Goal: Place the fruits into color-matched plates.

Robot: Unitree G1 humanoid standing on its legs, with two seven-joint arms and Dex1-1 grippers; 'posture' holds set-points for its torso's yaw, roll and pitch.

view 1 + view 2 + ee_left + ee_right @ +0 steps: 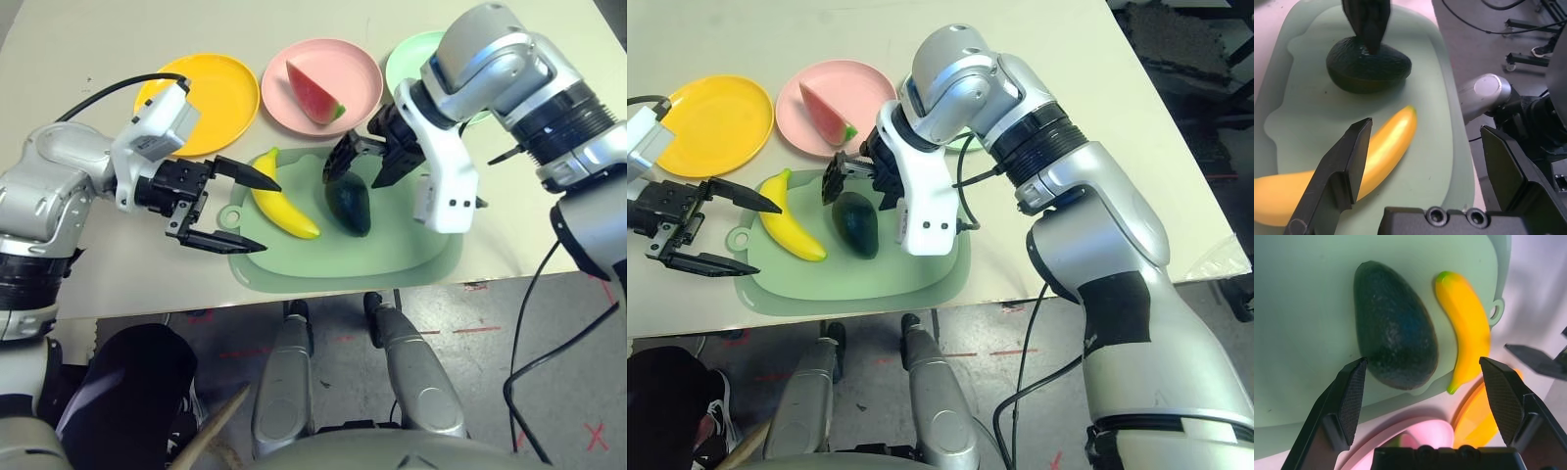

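Table (118,284): right claw (367,157) spread over avocado (350,204) on mat (392,250).

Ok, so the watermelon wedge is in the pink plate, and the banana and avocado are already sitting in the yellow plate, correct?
Not quite. The watermelon wedge is in the pink plate, but the banana and avocado lie side by side on the pale green mat, not in the yellow plate, which holds no fruit. The left eye view shows this.
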